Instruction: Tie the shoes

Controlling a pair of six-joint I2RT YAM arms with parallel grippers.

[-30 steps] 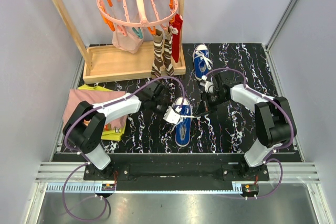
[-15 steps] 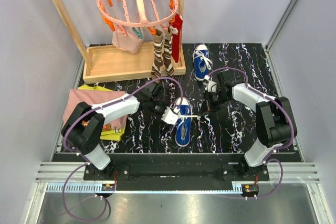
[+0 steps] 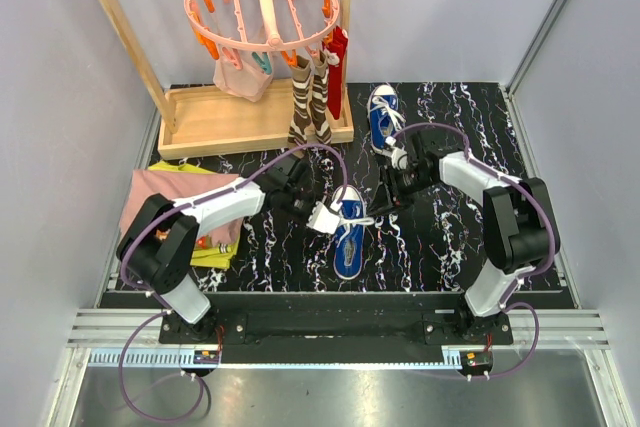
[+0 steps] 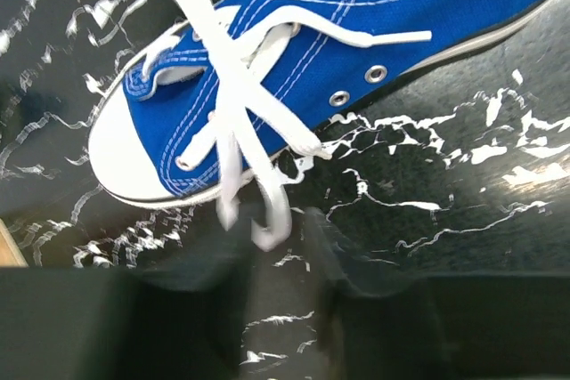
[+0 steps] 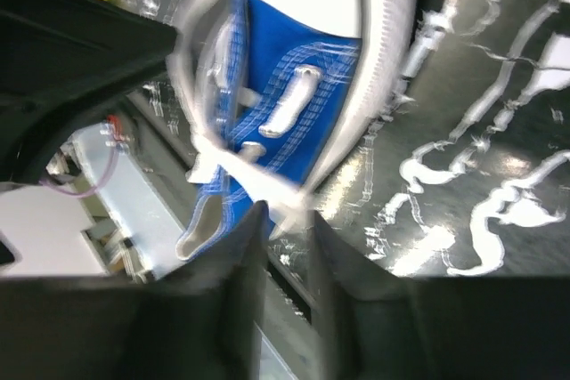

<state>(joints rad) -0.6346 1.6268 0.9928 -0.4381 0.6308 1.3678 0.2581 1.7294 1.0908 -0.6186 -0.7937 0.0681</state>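
Shoe [image 3: 349, 232] tied, laces [image 4: 233, 104] crossed. Left gripper [image 4: 278, 309] narrowly parted and empty; right gripper [image 5: 283, 251] blurred, seemingly likewise. Next: draw both grippers back.

— What do we see at the back left?
— A wooden stand [image 3: 230, 119] with a pink clip hanger [image 3: 262, 2]; striped socks [image 3: 308, 102] and a red sock [image 3: 337, 59] dangle.
— And nearer us?
— Folded clothes [image 3: 165, 192] at the black marbled mat's [image 3: 450, 237] left edge.

Left gripper [image 3: 322, 217], right gripper [image 3: 385, 199] flank near shoe [image 3: 349, 239] (far shoe [image 3: 382, 119] apart).
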